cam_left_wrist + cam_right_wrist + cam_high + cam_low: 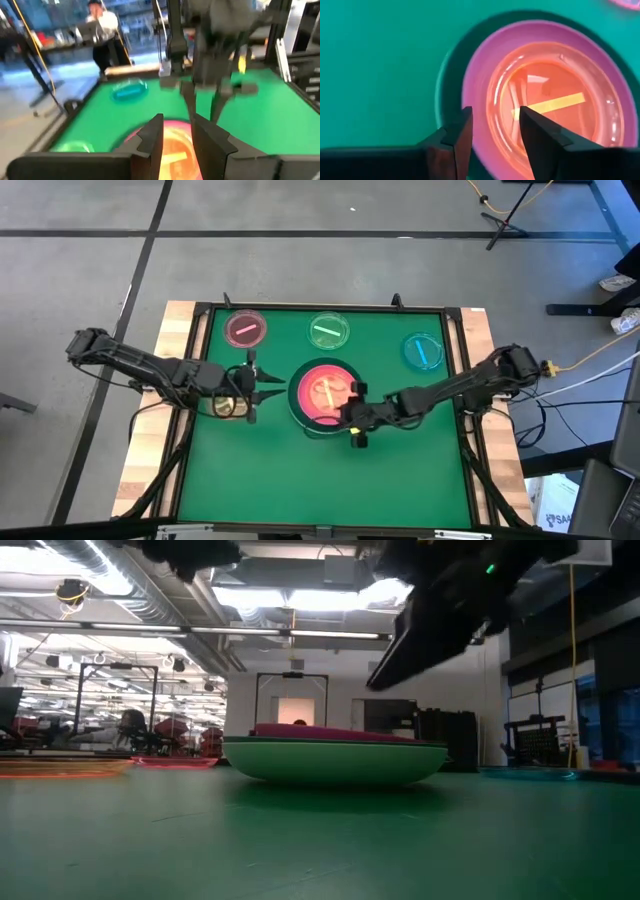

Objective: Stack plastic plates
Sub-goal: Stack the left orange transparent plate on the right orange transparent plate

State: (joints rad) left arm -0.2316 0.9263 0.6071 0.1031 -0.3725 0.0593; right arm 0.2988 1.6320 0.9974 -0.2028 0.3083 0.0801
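Note:
A stack sits mid-table: a green plate [335, 765] at the bottom, a pink plate [300, 392] in it, and a clear orange-tinted dish [555, 95] with a yellow stripe inside that. My right gripper [351, 417] [492, 134] hangs open above the stack's near-right rim, touching nothing. My left gripper [278, 387] [177, 137] is open too, raised just left of the stack and pointing at it. An amber dish [228, 406] lies flat on the mat under the left gripper. Pink [246, 329], green [328, 331] and blue [423, 351] dishes lie along the far side.
The green mat [300, 480] is bordered by a raised dark frame [470, 440], with wooden table edges outside it. Bare mat lies on the near side of the stack. A person [102, 27] stands in the room beyond the table's right side.

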